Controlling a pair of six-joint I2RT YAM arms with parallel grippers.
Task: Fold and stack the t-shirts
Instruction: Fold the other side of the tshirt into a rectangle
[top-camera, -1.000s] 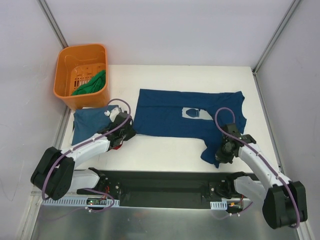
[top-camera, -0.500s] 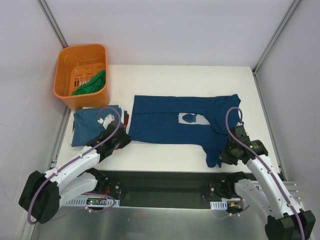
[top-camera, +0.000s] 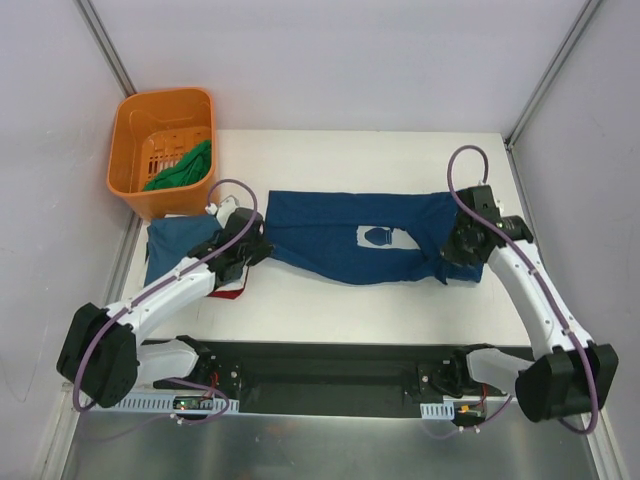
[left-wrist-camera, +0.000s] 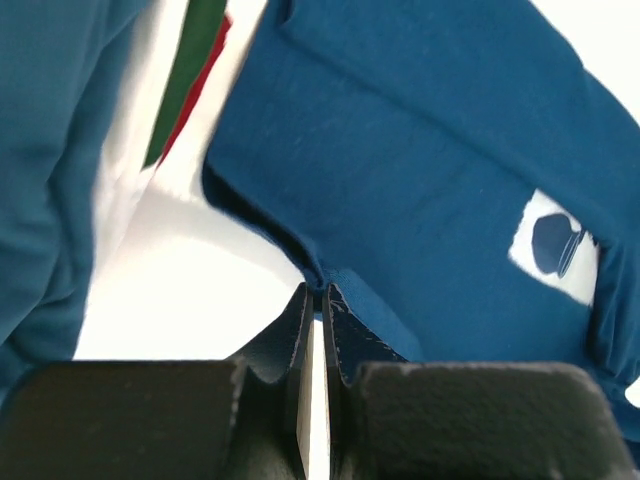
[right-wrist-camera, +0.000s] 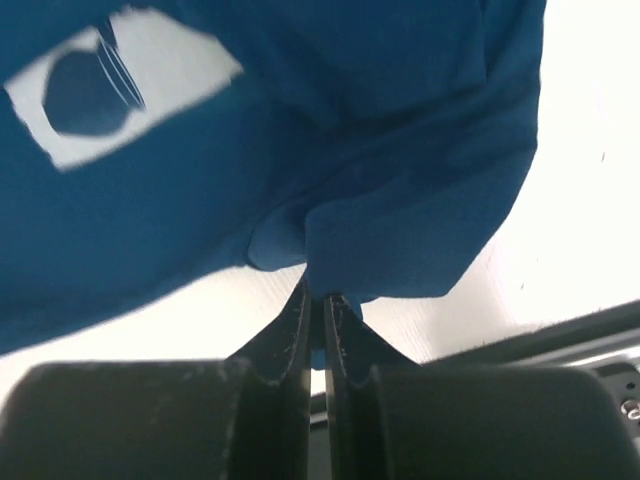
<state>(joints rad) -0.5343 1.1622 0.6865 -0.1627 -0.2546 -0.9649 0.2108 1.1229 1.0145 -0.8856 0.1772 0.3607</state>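
Navy cloth stretches in a long band across the white table (top-camera: 330, 300), to the right of the orange basket (top-camera: 135, 110) and nearer the arms than it: the navy t-shirt (top-camera: 340, 235), its pale chest print (top-camera: 378, 236) facing up.

The left arm runs low and diagonal from its base towards the shirt end closest to the basket. The left gripper (top-camera: 262, 248) is clamped on the navy t-shirt; its wrist view shows the fingers (left-wrist-camera: 300, 320) pressed together on the shirt's edge.

The right arm rises from its base along the side farthest from the basket, its wrist bent back towards the basket. The right gripper (top-camera: 455, 250) is pinched shut on the navy t-shirt's bunched far end, where the wrist view shows a fold caught between its tips.

A folded teal-blue t-shirt (top-camera: 175, 250) lies just in front of the basket, partly under the left arm. A red edge (top-camera: 232, 293) shows beside it. A green t-shirt (top-camera: 185, 168) sits inside the basket.
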